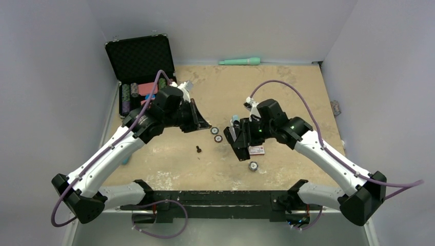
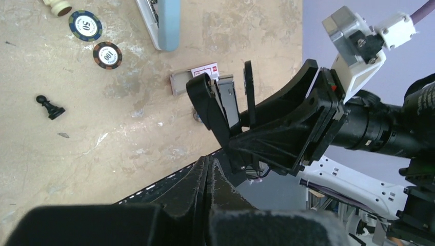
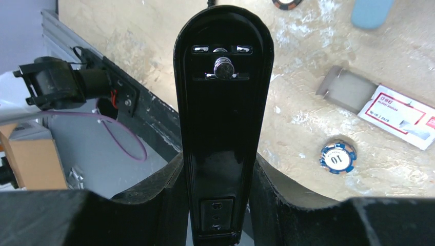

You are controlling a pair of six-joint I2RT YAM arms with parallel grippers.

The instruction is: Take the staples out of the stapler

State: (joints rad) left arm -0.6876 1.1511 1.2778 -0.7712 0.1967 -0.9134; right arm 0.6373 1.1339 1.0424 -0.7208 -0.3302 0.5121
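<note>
1. Nearest me, the black mounting rail (image 1: 215,197) runs along the front edge of the table (image 1: 169,164). Sandy tabletop lies open between it and the claws, broken only by a black chess pawn (image 1: 198,149) and a blue "10" chip (image 3: 336,158).
2. The right gripper (image 3: 219,179) is grasping the black stapler (image 3: 220,102) by its sides, raised off the surface with its parts swung apart.
3. The left gripper (image 2: 208,169) hangs just to the left of it, clenched tight. Whether anything is pinched between its fingers I cannot tell.
4. The staples (image 2: 229,100) seem to be the silvery-grey strip along the stapler's opened channel, though from here it could be bare rail.
5. Below the stapler lies a small staple box (image 3: 405,115), its grey inner tray (image 3: 344,87) slid partly out.
6. A "50" chip (image 2: 85,25) and a "100" chip (image 2: 107,55) sit side by side between the claws, with a light-blue object (image 2: 164,20) just beyond.
7. In the far left corner a black case (image 1: 138,56) stands with its lid up, holding rows of chips (image 1: 134,91).
8. A mint-green tool (image 1: 240,61) lies along the far wall (image 1: 231,25), and pale walls close three sides.
</note>
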